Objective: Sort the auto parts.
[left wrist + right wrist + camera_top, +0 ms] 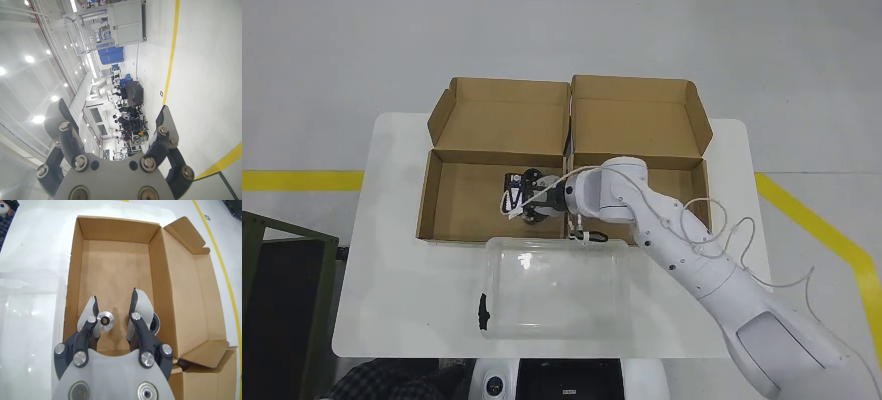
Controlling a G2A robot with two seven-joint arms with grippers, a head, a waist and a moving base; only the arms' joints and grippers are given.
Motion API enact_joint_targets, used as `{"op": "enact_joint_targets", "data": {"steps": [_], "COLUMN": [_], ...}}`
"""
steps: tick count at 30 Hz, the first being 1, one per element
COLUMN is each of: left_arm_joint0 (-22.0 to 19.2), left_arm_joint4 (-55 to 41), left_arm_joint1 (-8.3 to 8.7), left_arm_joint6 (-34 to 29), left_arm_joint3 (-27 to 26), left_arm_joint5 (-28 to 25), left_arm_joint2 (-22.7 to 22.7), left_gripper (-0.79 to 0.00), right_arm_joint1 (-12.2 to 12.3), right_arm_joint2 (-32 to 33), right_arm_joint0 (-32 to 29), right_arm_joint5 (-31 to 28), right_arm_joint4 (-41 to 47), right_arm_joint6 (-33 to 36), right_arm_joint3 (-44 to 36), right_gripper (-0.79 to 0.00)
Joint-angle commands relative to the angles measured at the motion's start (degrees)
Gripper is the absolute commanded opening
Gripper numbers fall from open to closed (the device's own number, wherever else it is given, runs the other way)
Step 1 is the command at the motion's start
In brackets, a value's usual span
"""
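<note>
1. Cardboard box (428,205), centre-left in the top view, holds a silver bushing (105,321) on its floor. A second ring (156,324) lies partly hidden behind one finger.
2. Right gripper (114,294) hangs over both parts, jaws wide apart and holding nothing. Left gripper (113,103) is likewise spread and empty.
3. Risk: the bushing sits off-centre, nearly below one finger, so closing lower down would likely nudge or roll it.
4. Risk: lowering may press a finger onto the ring.

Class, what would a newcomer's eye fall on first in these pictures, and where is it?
The open right end effector hangs well above a cardboard box, with a shiny metal ring lying on the box floor below its jaws. Nearer the robot, a clear plastic tray sits on the white table.
</note>
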Motion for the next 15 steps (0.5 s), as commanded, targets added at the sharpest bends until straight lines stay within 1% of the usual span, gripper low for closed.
{"op": "enact_joint_targets", "data": {"steps": [1,4,9,12,15], "left_arm_joint0": [0.00,0.00,0.00,0.00,0.00], "left_arm_joint4": [0.00,0.00,0.00,0.00,0.00], "left_arm_joint1": [0.00,0.00,0.00,0.00,0.00], "left_arm_joint6": [0.00,0.00,0.00,0.00,0.00], "left_arm_joint3": [0.00,0.00,0.00,0.00,0.00], "left_arm_joint5": [0.00,0.00,0.00,0.00,0.00], "left_arm_joint2": [0.00,0.00,0.00,0.00,0.00], "left_gripper": [0.000,0.000,0.000,0.000,0.000], "right_arm_joint1": [0.69,1.82,3.92,5.18,6.34], "right_arm_joint2": [1.79,4.51,9.68,12.96,16.43], "right_arm_joint0": [-1.45,-4.49,-11.17,-15.48,-19.70], "right_arm_joint5": [-0.03,0.21,0.24,-0.80,-1.33], "right_arm_joint4": [-0.20,-0.72,-1.69,-2.22,-2.88], "right_arm_joint6": [0.33,1.22,2.97,3.51,3.74], "right_arm_joint3": [-2.80,-7.42,-15.46,-19.72,-23.52], "right_gripper": [-0.462,-0.459,-0.446,-0.409,-0.400]}}
